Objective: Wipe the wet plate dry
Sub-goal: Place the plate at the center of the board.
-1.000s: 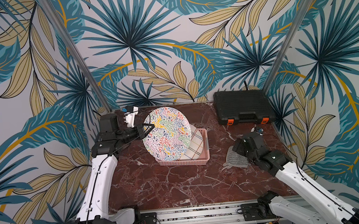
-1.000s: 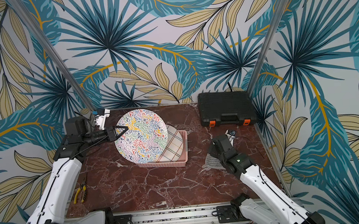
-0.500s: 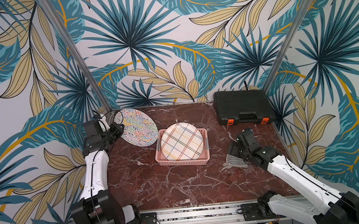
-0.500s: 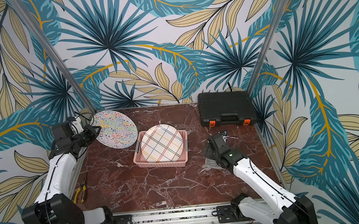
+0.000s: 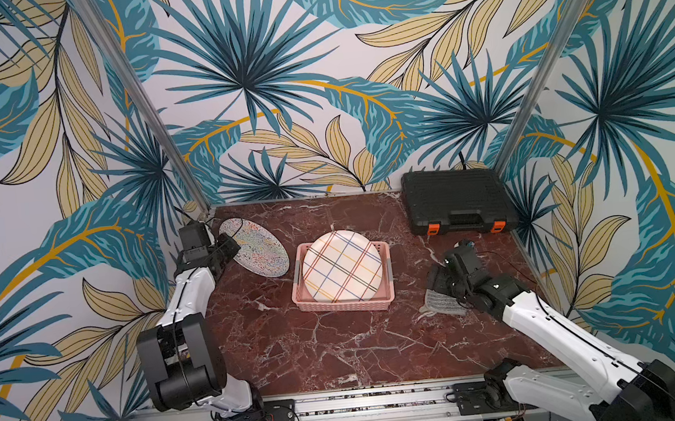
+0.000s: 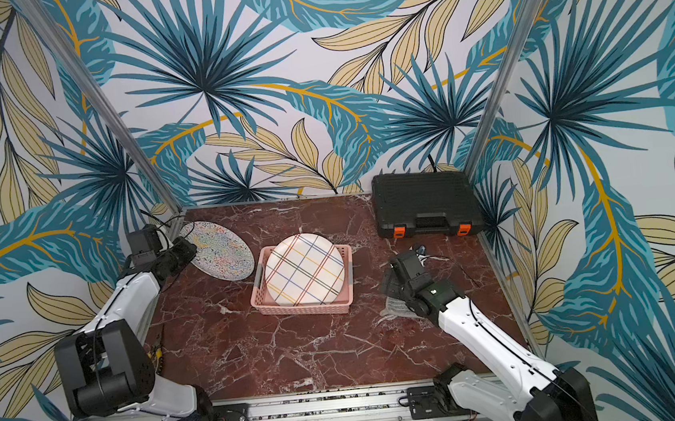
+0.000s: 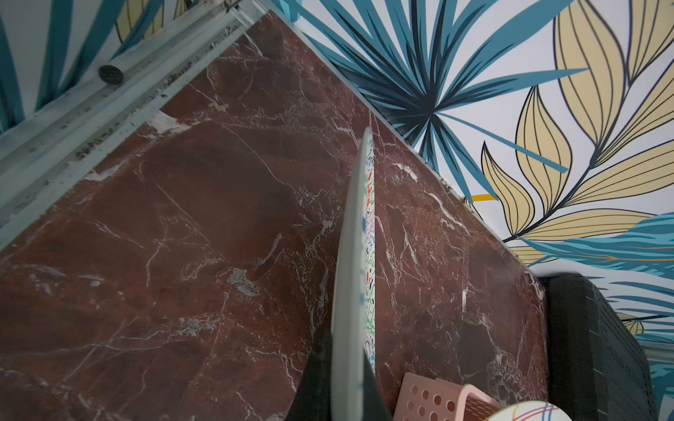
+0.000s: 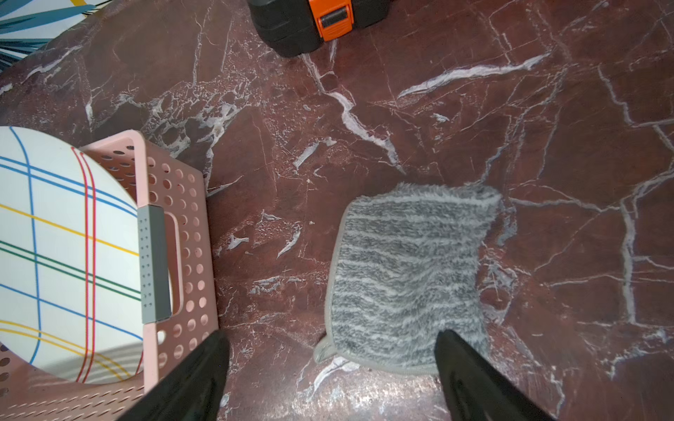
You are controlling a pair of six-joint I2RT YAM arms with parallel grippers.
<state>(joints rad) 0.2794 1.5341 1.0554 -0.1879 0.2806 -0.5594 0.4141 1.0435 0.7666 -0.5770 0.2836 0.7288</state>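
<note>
A plate with colourful speckles hangs tilted, low over the table's back left corner. My left gripper is shut on its near rim. The left wrist view shows this plate edge-on, pinched between the black fingers. A grey striped cloth lies flat on the table's right side. Well above the cloth my right gripper stands open, holding nothing.
A pink basket in the middle holds a white plaid plate. A black case with orange latches sits at the back right. Pliers lie on the table by its left edge. Patterned walls enclose three sides.
The left arm has carried the speckled plate from upright over the basket to the back left corner and laid it flatter. The right arm has shifted slightly over the cloth.
</note>
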